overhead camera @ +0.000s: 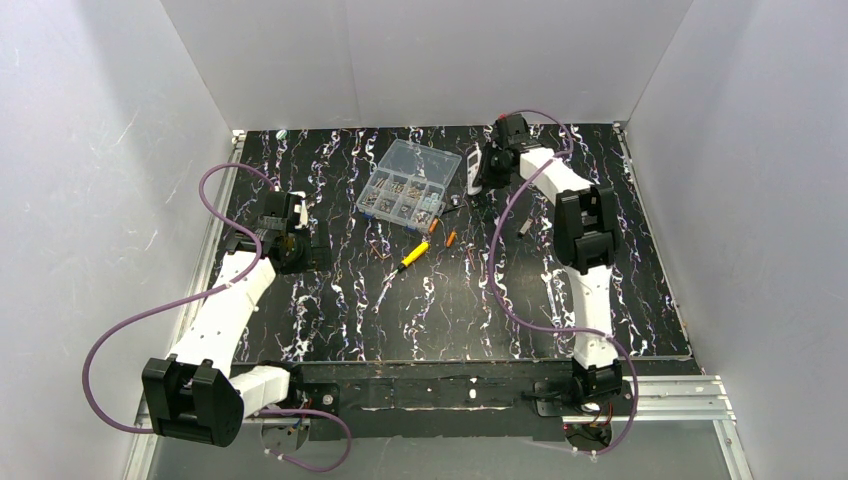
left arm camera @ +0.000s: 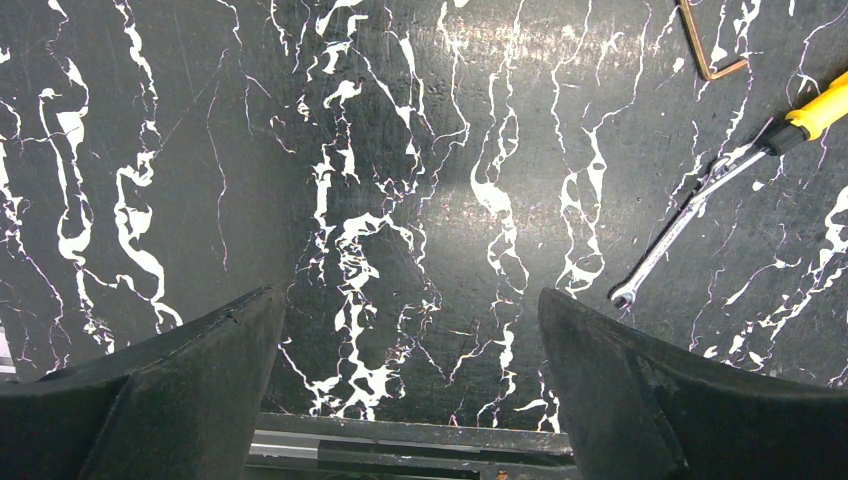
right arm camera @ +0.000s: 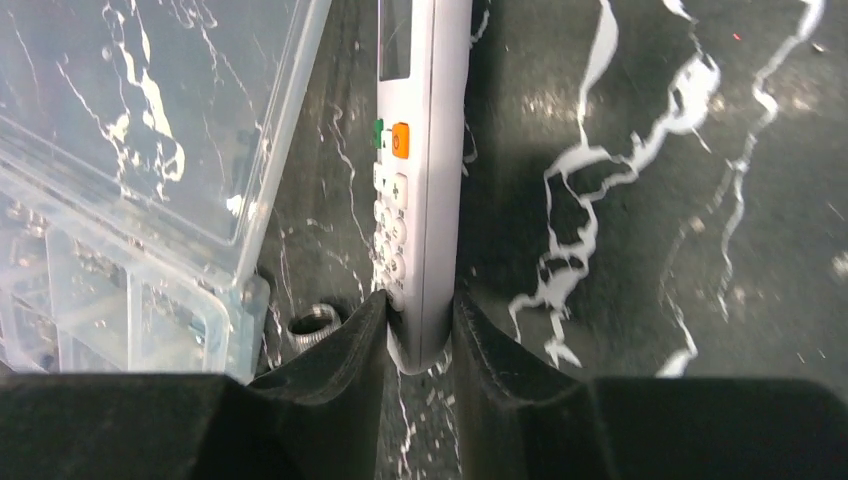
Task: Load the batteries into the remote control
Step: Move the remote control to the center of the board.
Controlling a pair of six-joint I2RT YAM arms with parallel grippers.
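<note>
Table (overhead camera: 330, 310), black with white veining, two arms on it.

1. Left gripper (left arm camera: 408, 300): left-centre of the top view, jaws spread wide, nothing between them, only bare table below.
2. Box (overhead camera: 405, 190): clear, compartmented, lid open, upper centre of the top view.
3. Screwdriver (overhead camera: 410, 257): yellow-and-black handle, lying flat at centre, below the box.
4. Batteries (overhead camera: 433, 227): two, orange, lying loose on the table just right of the screwdriver handle and below the box's right corner, near each other but apart.
5. Remote (right arm camera: 425, 150): white, upper right of centre in the top view, just right of the box, turned on its long edge.
6. Right gripper (right arm camera: 420, 320): jaws narrow, clamped on the remote's lower end, one finger against each broad face.
</note>
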